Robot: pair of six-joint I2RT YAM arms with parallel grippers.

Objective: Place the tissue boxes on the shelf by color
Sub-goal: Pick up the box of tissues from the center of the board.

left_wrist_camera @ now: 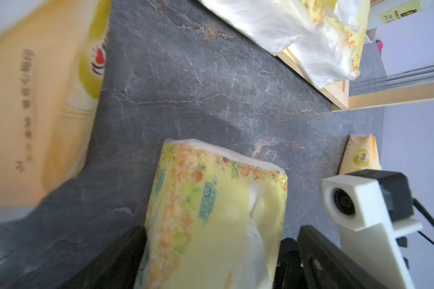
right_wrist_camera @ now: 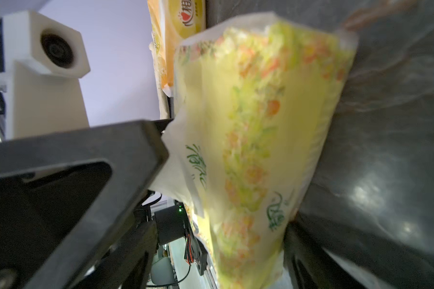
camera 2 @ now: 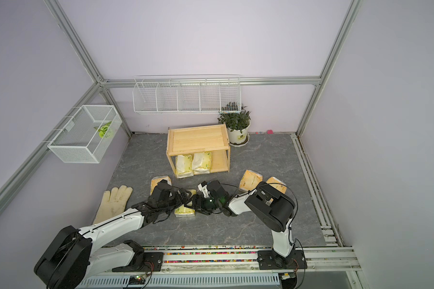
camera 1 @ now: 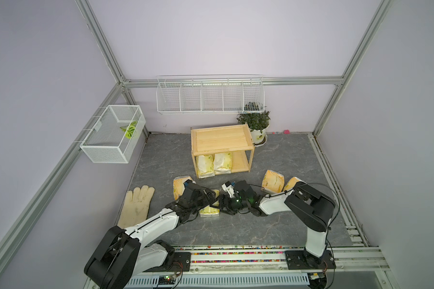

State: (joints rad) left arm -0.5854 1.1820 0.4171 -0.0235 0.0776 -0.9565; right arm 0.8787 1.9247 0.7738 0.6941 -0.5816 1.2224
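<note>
A lemon-yellow tissue pack (camera 1: 209, 212) (camera 2: 184, 212) sits at centre front between both grippers. My left gripper (camera 1: 212, 197) (left_wrist_camera: 211, 262) is open around it, a black finger at each side of the pack (left_wrist_camera: 218, 212). My right gripper (camera 1: 222, 204) (right_wrist_camera: 216, 250) is open around the other end of the pack (right_wrist_camera: 261, 137): one finger touches, the other stands off. The shelf (camera 1: 222, 151) (camera 2: 198, 150) holds two lemon packs (camera 1: 206, 164) (camera 1: 223, 162) on its lower tier; its top tray is bare. Orange packs lie on the floor, one left (camera 1: 182, 186) and two right (camera 1: 273, 184) (camera 1: 292, 185).
A cream glove (camera 1: 136, 205) lies front left. A potted plant (camera 1: 257, 127) stands right of the shelf. A long white wire basket (camera 1: 209, 96) hangs on the back wall, a smaller one (camera 1: 113, 135) on the left wall. Grey stone-look floor surrounds everything.
</note>
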